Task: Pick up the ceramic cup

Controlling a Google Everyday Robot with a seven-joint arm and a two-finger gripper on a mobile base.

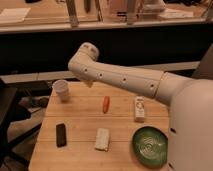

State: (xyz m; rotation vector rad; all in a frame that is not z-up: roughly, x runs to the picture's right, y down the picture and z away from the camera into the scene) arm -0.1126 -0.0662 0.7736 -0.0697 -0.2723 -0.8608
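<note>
Item: ceramic cup point(61, 90), upright on wooden table point(80, 150), not held.
Gripper point(89, 83): mostly hidden behind the arm point(125, 77), tip showing beneath; jaws apart, empty. Cup stands near, left of and below it, not touching.

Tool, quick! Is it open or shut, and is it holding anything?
Tool: open, holding nothing. It is tucked under the arm, just right of the ceramic cup, which stands on the table.
</note>
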